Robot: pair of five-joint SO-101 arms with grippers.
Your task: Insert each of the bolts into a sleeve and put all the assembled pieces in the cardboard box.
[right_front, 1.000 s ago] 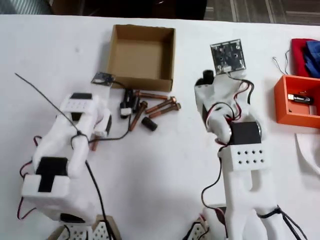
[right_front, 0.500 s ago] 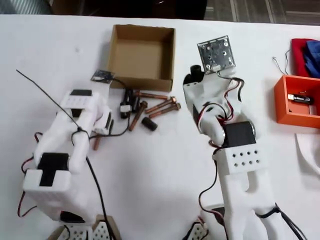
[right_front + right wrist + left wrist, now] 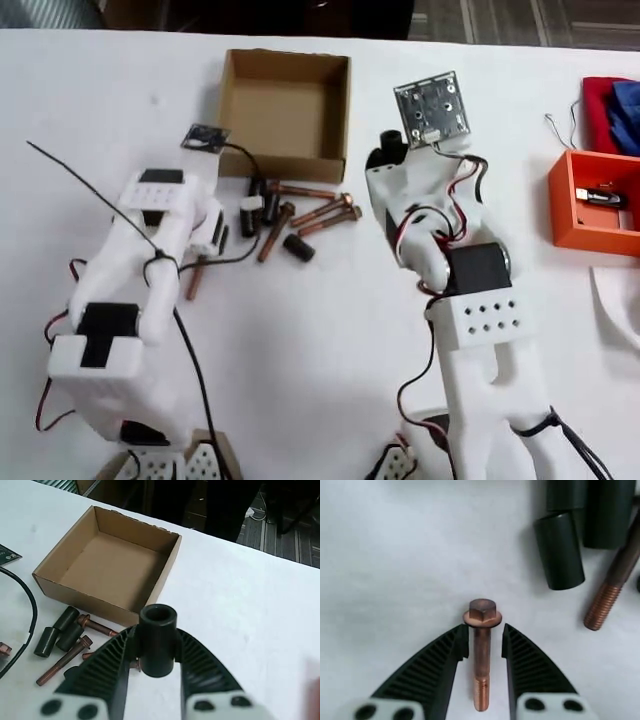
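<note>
In the high view the left arm's wrist covers the head of the bolt (image 3: pixel 194 280). Its shank lies flat on the table (image 3: pixel 320 330) at 7 o'clock of the cardboard box (image 3: pixel 285 115), long axis running 1 to 7 o'clock, threads toward 7. The left gripper (image 3: pixel 485 636) straddles it with fingers parted, a gap on each side. The right gripper (image 3: pixel 156 642), near 4 o'clock of the box, is clamped on a black sleeve (image 3: pixel 158 620), upright, bore upward, its flanks covered by the fingers.
</note>
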